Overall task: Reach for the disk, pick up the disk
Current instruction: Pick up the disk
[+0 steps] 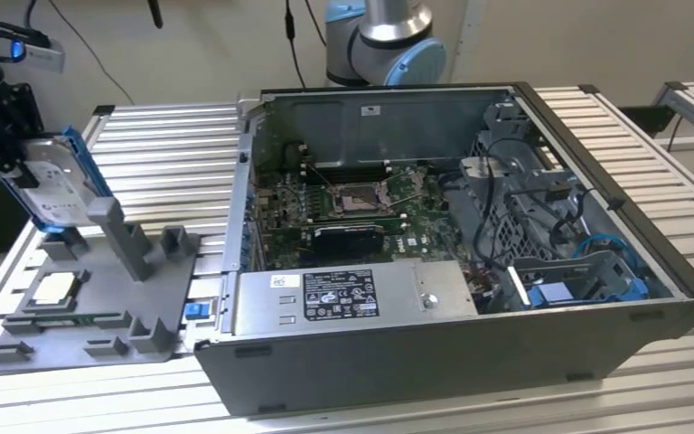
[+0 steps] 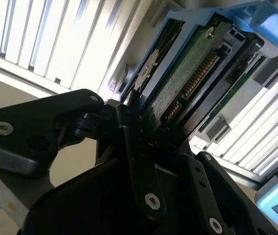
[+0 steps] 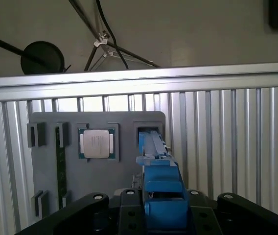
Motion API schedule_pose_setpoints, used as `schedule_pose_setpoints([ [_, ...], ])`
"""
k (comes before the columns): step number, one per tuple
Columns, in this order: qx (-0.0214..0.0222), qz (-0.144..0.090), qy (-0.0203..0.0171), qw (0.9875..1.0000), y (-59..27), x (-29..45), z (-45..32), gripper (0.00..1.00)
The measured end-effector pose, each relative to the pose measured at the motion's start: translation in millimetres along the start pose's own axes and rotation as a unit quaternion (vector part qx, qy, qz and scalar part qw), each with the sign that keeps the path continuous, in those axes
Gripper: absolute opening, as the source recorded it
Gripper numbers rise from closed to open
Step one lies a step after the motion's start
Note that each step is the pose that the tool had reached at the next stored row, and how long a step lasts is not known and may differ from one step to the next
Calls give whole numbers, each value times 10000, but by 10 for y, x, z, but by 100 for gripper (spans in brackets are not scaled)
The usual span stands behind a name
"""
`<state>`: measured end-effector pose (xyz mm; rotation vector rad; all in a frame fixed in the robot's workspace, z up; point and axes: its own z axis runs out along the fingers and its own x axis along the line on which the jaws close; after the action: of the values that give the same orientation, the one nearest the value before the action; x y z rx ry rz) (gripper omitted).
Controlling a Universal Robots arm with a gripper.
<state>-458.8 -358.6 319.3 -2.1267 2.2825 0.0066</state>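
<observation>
My black two-fingered pincer [image 1: 19, 163] is clamped shut on the disk [image 1: 58, 176], a flat silver-grey rectangular hard drive in a bright blue plastic frame, fingers pressed on its two broad faces. Exterior view: the disk hangs tilted at the far left, over the near-left part of the slatted aluminium table [image 1: 166, 136]. Its lower end is just above the grey plastic fixture tray [image 1: 142, 298]; can't tell if it touches. The tray's tall grey upright posts [image 1: 124, 240] stand right beside the disk's lower end, the closest obstacle. The small square silver processor chip [image 1: 55, 287] sits flat in a tray pocket, apart from the disk, with a narrow green memory strip [image 1: 70, 318] lying beside it. The open dark grey computer case [image 1: 444, 353] takes the middle of the table, its side wall just beside the tray on the exterior view's right, well apart from my pincer. The silver-and-blue arm base [image 1: 383, 36] is behind the case. Second wrist view: pincer [image 2: 144, 117] is closed on the disk [image 2: 188, 83], whose green circuit-board underside and connector row face the camera. First wrist view: the blue frame edge of the disk [image 3: 161, 196] is gripped in the pincer [image 3: 163, 210], with the tray [image 3: 46, 196], chip [image 3: 96, 144] and an empty tray slot [image 3: 146, 133] beyond it.
</observation>
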Motion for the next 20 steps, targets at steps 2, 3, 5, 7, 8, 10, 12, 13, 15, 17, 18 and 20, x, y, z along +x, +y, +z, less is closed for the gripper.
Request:
schedule_pose_setpoints([
  [2,0,0,0,10000,0,-1,-24,0],
  [3,0,0,0,10000,0,-1,-37,0],
  [5,0,0,0,10000,-1,-1,-62,0],
  [7,0,0,0,10000,-1,-1,-85,0],
  [8,0,0,0,10000,-1,-2,-97,0],
  [10,0,0,0,10000,-2,-2,-119,0],
  [12,0,0,0,10000,-2,-3,-142,0],
  [13,0,0,0,10000,-2,-3,-152,0],
  [15,0,0,0,10000,-2,-3,-172,0],
  [17,0,0,0,10000,-2,-4,-193,0],
  [18,0,0,0,10000,-2,-4,-204,0],
  [20,1,0,0,10000,-3,-4,-232,0],
])
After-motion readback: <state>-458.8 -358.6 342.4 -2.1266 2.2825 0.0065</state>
